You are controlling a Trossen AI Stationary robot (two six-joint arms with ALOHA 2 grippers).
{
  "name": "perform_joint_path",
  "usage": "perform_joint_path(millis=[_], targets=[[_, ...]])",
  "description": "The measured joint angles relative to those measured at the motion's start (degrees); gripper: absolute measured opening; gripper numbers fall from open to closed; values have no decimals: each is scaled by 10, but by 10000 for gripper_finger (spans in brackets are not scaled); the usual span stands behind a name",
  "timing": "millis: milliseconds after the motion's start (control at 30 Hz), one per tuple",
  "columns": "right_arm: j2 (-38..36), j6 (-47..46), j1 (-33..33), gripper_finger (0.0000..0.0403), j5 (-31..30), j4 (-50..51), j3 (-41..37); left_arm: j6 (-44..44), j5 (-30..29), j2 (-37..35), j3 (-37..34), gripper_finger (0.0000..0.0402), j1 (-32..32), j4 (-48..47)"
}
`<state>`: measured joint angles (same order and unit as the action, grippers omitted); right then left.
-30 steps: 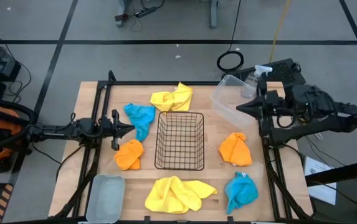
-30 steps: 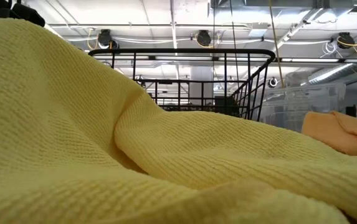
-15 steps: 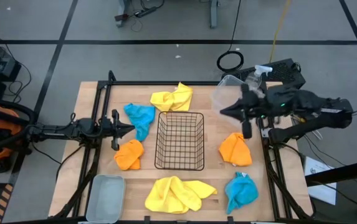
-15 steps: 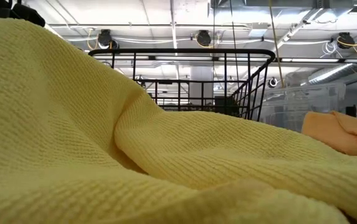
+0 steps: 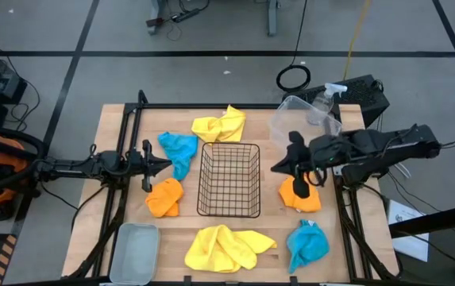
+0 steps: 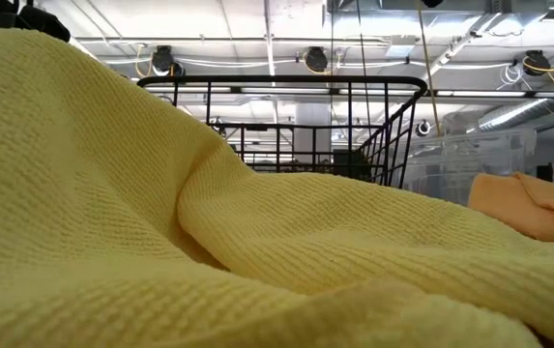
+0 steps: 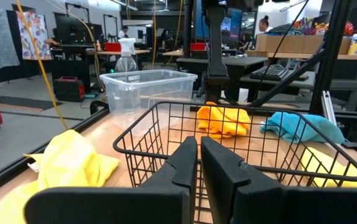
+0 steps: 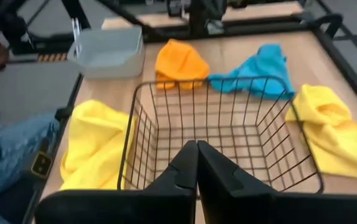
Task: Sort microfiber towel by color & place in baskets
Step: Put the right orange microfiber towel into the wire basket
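Towels all six loose on the table, none sorted yet. Left to right in the high view:

- Grey-blue tray (image 5: pixel 135 253) at the near left corner, nothing in it.
- Left gripper (image 5: pixel 160 165) parked left of the wire basket, fingers together, holding nothing. Looks like a wait pose; its wrist view looks straight through the mesh.
- Teal towel (image 5: pixel 179 150) just beside that gripper's tips, orange towel (image 5: pixel 164 197) just nearer the front edge. Both within easy reach of the left arm.
- Yellow towel (image 5: pixel 220 125) behind the wire basket (image 5: pixel 229 179), second yellow towel (image 5: pixel 227 247) in front of it. Basket sits mid-table, so either arm can drop into it. Front yellow one is bunched right up against the low camera and blocks most of that view.
- Right gripper (image 5: pixel 278 167) reaching in from the right, between the basket and the second orange towel (image 5: pixel 301 193), fingers closed, nothing in them. Arm lies over part of that orange towel. My read: it's lining up on that towel, and will need to open before it goes down.
- Second teal towel (image 5: pixel 306 244) near the front right.
- Clear tub (image 5: pixel 300 121) at the back right, with a spray bottle standing in it.
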<state>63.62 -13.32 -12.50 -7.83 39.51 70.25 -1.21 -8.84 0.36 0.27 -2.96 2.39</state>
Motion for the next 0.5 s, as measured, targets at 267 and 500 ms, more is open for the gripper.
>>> perform_joint_path(millis=[267,500], targets=[[20,-9,-33,0,-1,3,-25,-7,-9,0,18,28,0,-2],[35,-63,-70,0,-1,2,-46,-55,-10,0,69,28,-1,-12]])
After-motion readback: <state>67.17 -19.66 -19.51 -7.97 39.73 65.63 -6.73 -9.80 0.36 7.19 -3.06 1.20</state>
